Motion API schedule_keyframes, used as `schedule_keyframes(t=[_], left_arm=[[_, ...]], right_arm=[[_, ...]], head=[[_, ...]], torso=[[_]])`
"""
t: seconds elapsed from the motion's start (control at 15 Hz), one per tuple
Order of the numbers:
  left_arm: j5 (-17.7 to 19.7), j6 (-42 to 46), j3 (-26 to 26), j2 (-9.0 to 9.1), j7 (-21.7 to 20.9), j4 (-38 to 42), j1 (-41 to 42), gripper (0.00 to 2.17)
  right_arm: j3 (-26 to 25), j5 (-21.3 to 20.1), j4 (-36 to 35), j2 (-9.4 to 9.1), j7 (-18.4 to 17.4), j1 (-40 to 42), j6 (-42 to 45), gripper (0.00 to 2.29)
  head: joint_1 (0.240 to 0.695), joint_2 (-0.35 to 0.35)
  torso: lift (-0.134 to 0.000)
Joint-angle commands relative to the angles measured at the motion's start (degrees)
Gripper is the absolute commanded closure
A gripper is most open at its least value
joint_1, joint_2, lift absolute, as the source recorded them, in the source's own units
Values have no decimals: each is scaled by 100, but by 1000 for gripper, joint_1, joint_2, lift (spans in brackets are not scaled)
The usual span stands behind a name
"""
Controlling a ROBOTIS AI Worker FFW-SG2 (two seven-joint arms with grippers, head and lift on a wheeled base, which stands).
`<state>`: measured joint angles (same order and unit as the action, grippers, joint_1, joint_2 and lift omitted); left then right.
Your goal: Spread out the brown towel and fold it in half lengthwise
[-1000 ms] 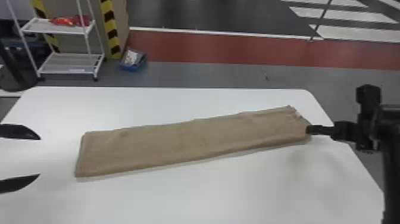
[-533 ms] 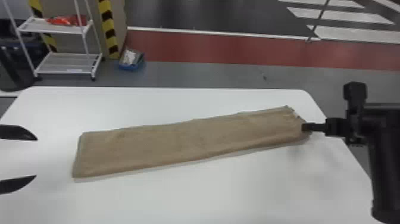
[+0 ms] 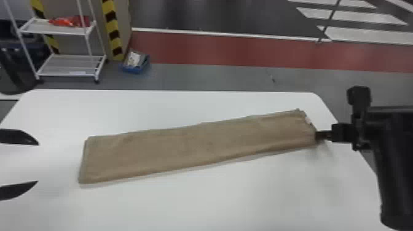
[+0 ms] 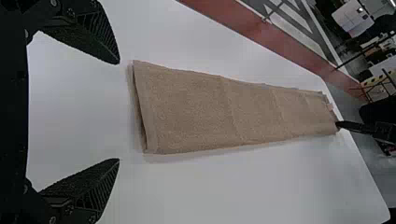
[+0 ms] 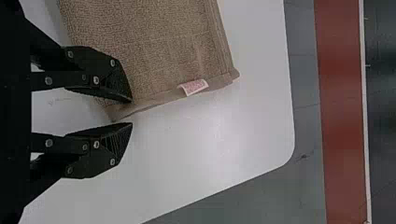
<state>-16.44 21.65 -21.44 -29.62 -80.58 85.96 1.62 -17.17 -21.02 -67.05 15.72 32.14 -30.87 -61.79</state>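
Head view: the brown towel [image 3: 196, 150], a folded strip, extends toward the right edge of the table [image 3: 215, 202]; left gripper [image 3: 38, 162] wide apart, empty. Right wrist view: right gripper [image 3: 317, 135] slightly parted, gripping nothing, at the towel's corner; pale label [image 5: 194, 87] on the end hem.

White bench [image 3: 215, 202], rounded corner out past the right fingers [image 3: 323, 135] | on it: brown towel [image 3: 196, 147], folded into a long strip, stretching from near the left fingers [image 3: 18, 137] over to the right ones
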Motion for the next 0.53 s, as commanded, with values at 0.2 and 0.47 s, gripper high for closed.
schedule_keyframes(t=[0.2,0.47], left_arm=[[0,71,-53,-26,-81,0,13,157],[0,124,-70,-35,-116,18,22,157]], right_arm=[[-67,291,-1584,1,372,890,-1639,1629],[-111,318,-2621,10,512,1619,-2466,1629]], head=[[695,-116],[695,-94]], torso=[[-124],[-124]])
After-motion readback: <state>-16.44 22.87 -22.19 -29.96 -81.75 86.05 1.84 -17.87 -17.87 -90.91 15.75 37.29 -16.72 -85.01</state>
